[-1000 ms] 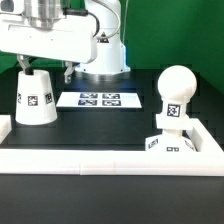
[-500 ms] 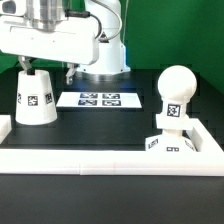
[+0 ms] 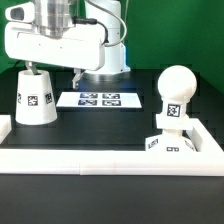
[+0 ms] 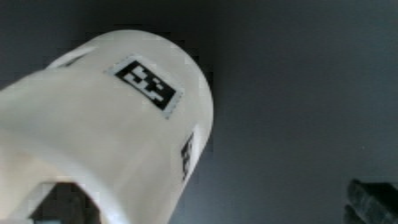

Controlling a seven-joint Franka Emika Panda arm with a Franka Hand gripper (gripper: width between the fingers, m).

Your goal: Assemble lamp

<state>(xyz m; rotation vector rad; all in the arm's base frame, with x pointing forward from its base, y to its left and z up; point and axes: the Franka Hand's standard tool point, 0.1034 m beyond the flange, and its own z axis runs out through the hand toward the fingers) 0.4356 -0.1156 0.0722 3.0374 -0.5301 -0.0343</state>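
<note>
**Green-walled bench, black top: arm shifts over lamp shade**

Black tabletop w/ white rim (image 3: 60, 157), green backdrop behind. Shade (image 3: 34, 95), truncated cone w/ square tags, upright at exterior view's left, on the black surface, near the marker board (image 3: 100, 99) but apart from it. Seen close in wrist view as a big white cone (image 4: 116, 140) w/ a tag on its side, filling roughly the left half of that picture. Bulb (image 3: 176, 92) seated atop base block (image 3: 168, 143) at exterior view's right, well apart from shade; that pair looks already joined, judging by how the ball sits on the block.

Gripper (image 3: 30, 68) just above shade's narrow top, one dark finger (image 3: 27, 67) visible touching or nearly touching the rim; second finger visible off to the shade's right. Opening width: wide open. No sign of anything lifted; shade resting flat on table.

Change vs. 1 s ago: white arm body moved toward exterior view's right and slightly down; shade, bulb, base unmoved. Reads as fine positioning over shade prior to a grasp, not a lift yet. Likely next: close on shade's top, carry across to bulb/base stack, lower over ball. Risk: thin rim grip slipping, or cone knocking the bulb on approach.
</note>
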